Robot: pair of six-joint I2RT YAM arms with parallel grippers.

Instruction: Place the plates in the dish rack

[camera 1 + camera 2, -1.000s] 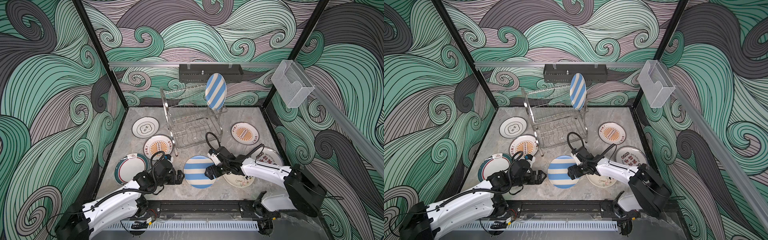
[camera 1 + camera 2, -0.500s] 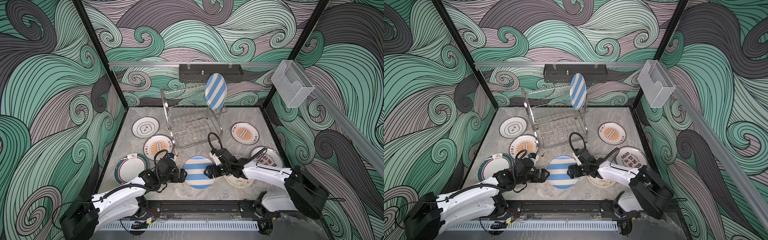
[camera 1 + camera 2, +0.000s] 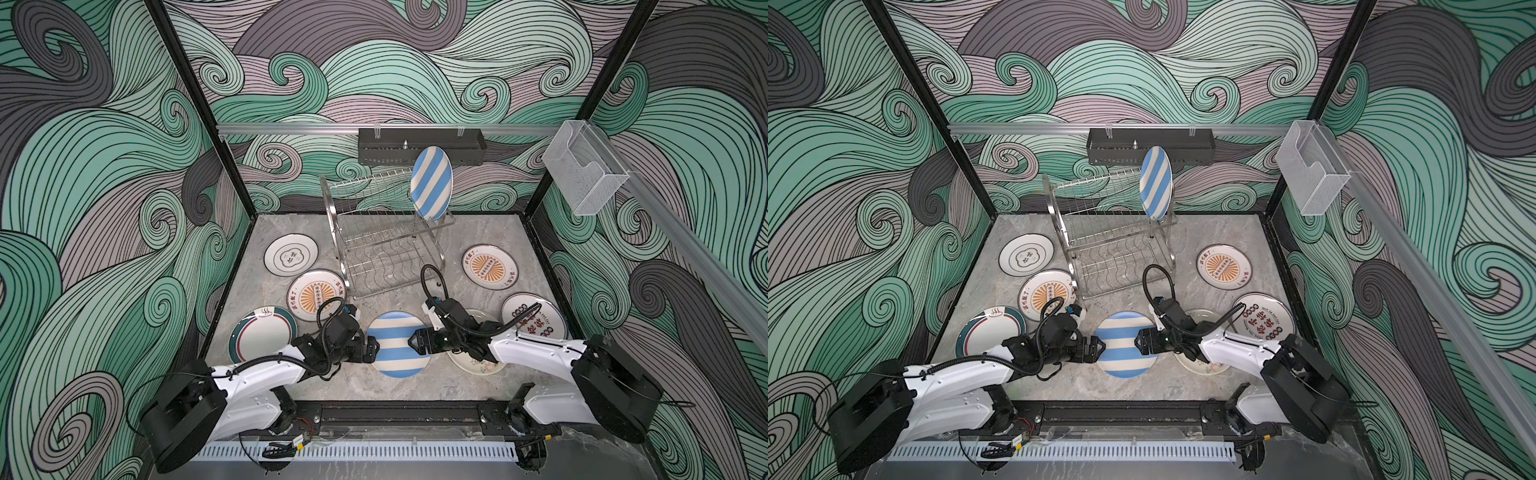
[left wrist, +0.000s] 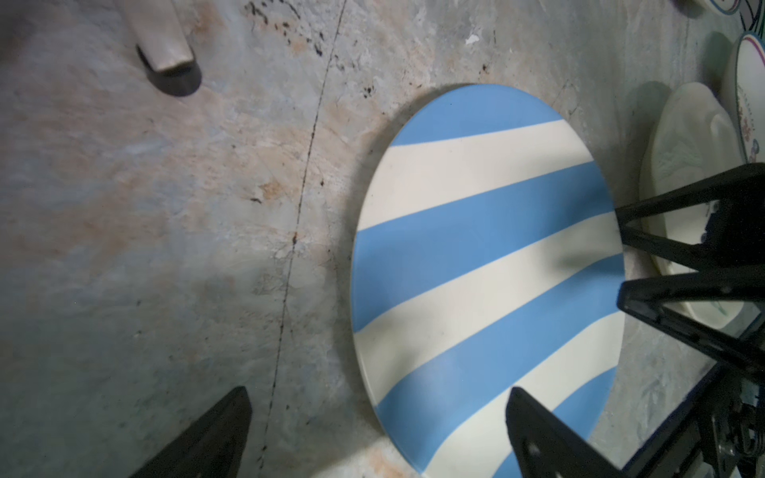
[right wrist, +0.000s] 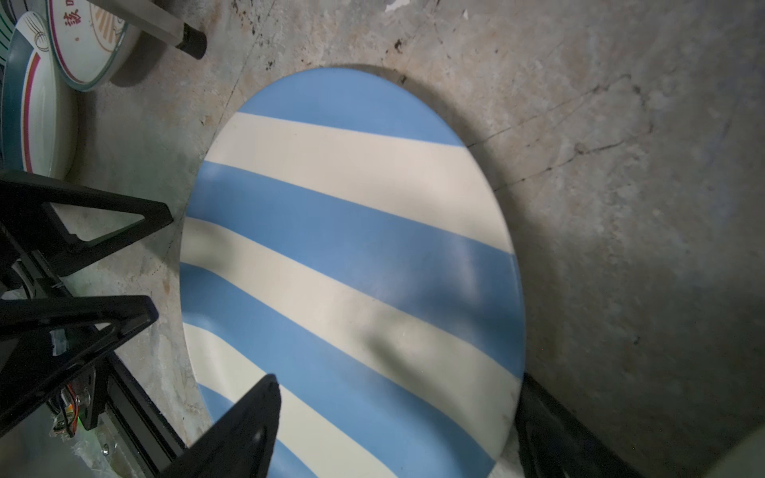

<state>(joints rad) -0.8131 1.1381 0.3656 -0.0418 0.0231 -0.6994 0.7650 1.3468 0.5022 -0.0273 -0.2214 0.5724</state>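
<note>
Blue-striped round ceramic plate (image 3: 397, 345) lies on marble tabletop (image 3: 374, 390), before steel wire dish rack (image 3: 376, 249). Left gripper (image 3: 375, 350) at its left rim, right gripper (image 3: 410, 344) opposite.

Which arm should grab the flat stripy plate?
Probably right. The striped plate nearly fills the gap between the open right fingers; the left fingers sit off-centre, one over bare table.

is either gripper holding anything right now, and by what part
Nothing is held: the striped plate lies flat on the table, with the left gripper and right gripper open at opposite edges.
</note>
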